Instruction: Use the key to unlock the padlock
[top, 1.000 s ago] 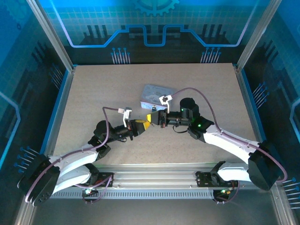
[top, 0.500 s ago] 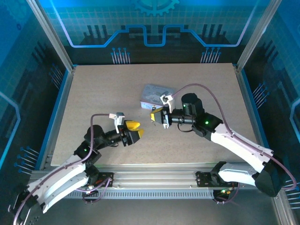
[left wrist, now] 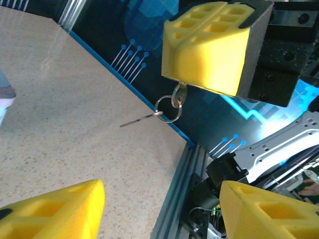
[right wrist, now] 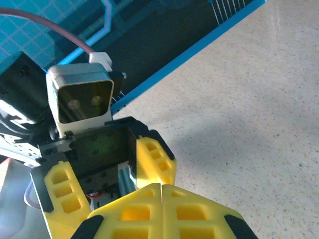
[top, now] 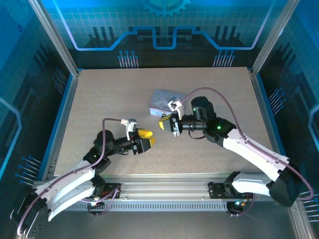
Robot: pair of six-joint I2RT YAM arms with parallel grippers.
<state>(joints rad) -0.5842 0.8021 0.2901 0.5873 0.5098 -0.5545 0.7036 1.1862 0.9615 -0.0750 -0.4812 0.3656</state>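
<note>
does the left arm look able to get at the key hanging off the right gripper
Likely yes: the key dangles on its ring from the shut right gripper, and the left gripper faces it open, nothing between.

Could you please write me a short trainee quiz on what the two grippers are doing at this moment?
1. True or false: the left gripper is open.
2. From which does the key hang on its ring? A) left gripper B) right gripper C) neither
3. Fill in: the tin lies on the table nearer the ___ gripper.
Key: 1 true; 2 B; 3 right.
</note>
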